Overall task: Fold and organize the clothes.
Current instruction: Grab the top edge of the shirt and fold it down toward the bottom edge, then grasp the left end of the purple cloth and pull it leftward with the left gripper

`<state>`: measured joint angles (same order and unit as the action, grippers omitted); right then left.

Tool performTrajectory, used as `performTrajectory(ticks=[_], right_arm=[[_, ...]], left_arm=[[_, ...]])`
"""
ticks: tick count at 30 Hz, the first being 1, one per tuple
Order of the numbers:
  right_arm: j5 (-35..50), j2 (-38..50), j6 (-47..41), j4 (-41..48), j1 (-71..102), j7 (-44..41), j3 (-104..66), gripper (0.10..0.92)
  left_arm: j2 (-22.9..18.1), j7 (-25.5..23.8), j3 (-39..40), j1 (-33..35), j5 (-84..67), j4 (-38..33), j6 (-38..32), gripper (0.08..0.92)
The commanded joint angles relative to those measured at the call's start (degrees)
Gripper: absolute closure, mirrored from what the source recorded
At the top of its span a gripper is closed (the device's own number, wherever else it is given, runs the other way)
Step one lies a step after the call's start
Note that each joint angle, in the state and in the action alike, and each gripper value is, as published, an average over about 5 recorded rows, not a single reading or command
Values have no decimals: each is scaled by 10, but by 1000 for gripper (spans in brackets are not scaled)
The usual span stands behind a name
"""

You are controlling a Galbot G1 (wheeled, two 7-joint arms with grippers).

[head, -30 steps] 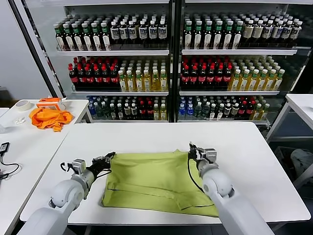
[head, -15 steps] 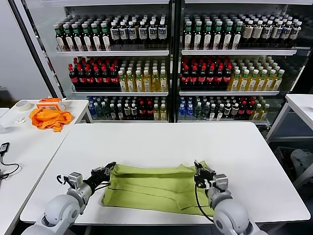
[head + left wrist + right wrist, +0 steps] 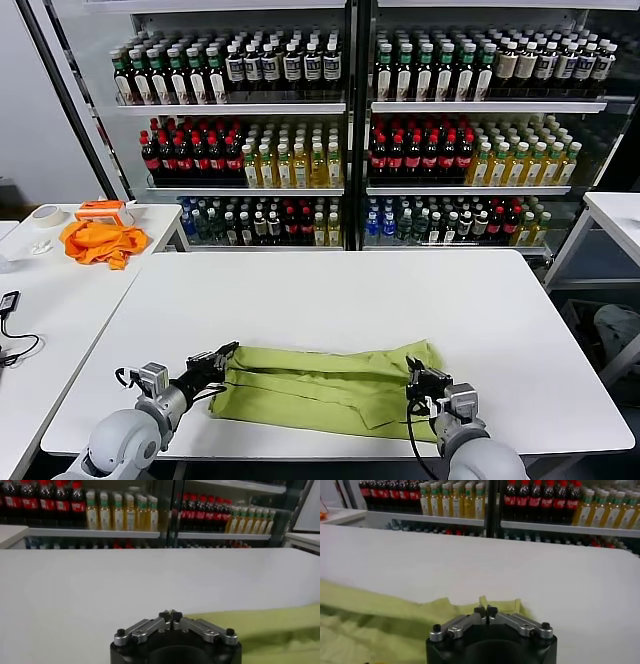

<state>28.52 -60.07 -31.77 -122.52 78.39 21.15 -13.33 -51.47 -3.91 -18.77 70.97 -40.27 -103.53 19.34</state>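
Note:
The lime yellow-green T-shirt [image 3: 320,388] lies folded into a long band across the near part of the white table [image 3: 330,290]. My left gripper [image 3: 228,352] is shut at the band's left far corner. My right gripper [image 3: 413,378] is shut at its right far corner. In the right wrist view a tuft of the T-shirt [image 3: 380,625] sticks up at the closed tips of the right gripper [image 3: 485,611]. In the left wrist view the left gripper [image 3: 170,615] has its tips together, and the T-shirt [image 3: 270,625] lies just beside them. No white graphic shows.
A bright orange cloth [image 3: 100,240] and a tape roll [image 3: 45,214] lie on the side table [image 3: 60,310] at the left. Glass-door coolers full of bottles [image 3: 350,130] stand behind. Another white table [image 3: 615,215] is at the right.
Both grippers have moved toward the near table edge with the shirt's far edge, folding it over the near part. The shirt is now a narrower band.

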Motion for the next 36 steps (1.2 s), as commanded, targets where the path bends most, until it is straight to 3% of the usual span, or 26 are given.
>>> performTrajectory(ticks=[1,7,11,15,20,23,33,36], right_arm=[[-17,2,-6,-33,35,4,-4,920],[-48,-2,-3,-9,47,1,1,907],[-47,-3,2,-14,55,1,-6,829],[-42,-4,8,-38,66,3,-25,716],[-22,-9,15,-70,99,0,-52,569],[-19,-11,18,-74,115,-2,-58,482],[-20,-17,24,-75,127,-5,-59,222],[-21,-19,27,-71,125,-6,-60,205]], left_arm=[[-1,-4,-1,4,3,3,0,915],[-8,11,8,-7,29,17,0,915],[-11,24,0,-1,29,2,-2,876],[-15,68,-13,12,13,-39,1,766],[-39,202,9,43,-13,-95,32,619],[-61,258,34,57,-18,-108,40,532],[-94,338,57,54,-18,-95,58,248],[-93,344,58,59,-18,-99,62,228]])
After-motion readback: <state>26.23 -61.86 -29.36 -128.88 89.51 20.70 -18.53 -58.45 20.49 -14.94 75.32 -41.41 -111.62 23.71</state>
